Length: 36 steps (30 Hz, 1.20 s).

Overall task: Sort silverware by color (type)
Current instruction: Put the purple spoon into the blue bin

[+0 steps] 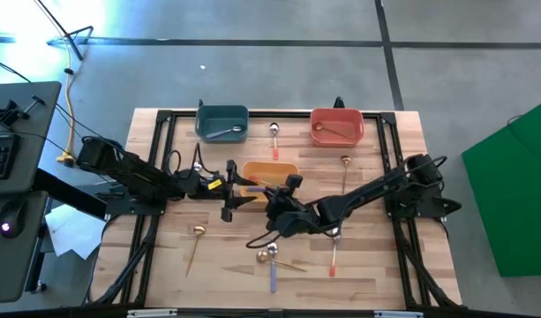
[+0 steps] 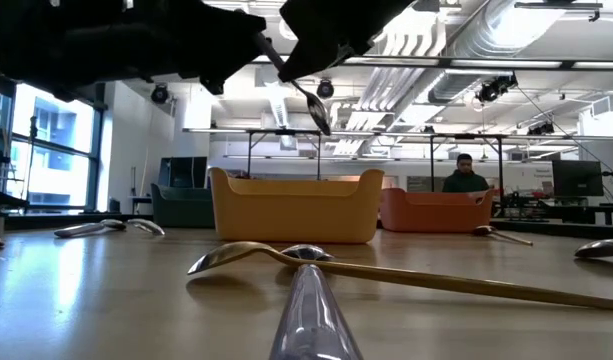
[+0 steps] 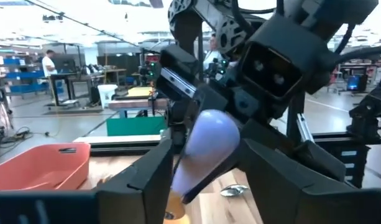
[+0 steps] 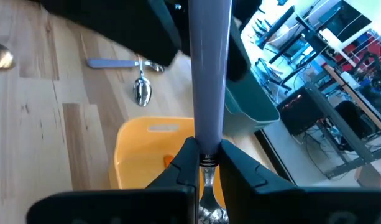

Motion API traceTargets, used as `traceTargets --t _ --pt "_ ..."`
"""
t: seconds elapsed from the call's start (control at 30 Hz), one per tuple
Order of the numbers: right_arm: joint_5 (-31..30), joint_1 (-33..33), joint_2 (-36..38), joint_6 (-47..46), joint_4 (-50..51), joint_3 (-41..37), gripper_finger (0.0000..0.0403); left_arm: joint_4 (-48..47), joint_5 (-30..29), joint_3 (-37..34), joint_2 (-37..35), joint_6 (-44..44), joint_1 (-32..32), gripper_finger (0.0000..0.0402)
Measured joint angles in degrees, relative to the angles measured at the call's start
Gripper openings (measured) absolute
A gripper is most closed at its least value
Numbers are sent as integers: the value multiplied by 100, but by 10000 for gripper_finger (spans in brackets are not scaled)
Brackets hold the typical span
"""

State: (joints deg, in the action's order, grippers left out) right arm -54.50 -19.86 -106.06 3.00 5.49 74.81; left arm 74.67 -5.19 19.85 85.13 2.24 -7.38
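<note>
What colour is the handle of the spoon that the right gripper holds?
Lavender-blue. The spoon's handle shows best in the right wrist view, clamped in the right gripper.

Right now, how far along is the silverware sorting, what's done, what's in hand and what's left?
Early on. The teal bin and red bin each hold one spoon. The right hand is shut on a lavender-handled spoon above the yellow bin; the left hand is open around its handle end. Several spoons lie loose on the table, including an orange-handled spoon and a gold spoon.
</note>
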Motion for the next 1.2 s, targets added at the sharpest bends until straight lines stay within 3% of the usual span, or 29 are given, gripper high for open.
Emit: traceTargets --t 0.37,0.6,0.87,0.97,1.07,1.2 --pt "-16 -1 2 49 -122 0 25 326 -332 152 39 275 -22 13" --pt "-134 26 4 5 -159 -4 68 218 -331 152 -1 249 137 8" --pt "-1134 225 5 253 -52 -4 131 -564 -273 150 -938 228 991 8" --pt "-1448 350 32 530 49 -4 124 -1227 -146 150 -1469 61 1524 8" --pt "-1351 609 149 737 282 -4 96 -1900 31 150 -1959 -96 2143 8" --pt "-174 1138 389 566 923 0 27 -2544 -40 147 -2453 -372 2949 8"
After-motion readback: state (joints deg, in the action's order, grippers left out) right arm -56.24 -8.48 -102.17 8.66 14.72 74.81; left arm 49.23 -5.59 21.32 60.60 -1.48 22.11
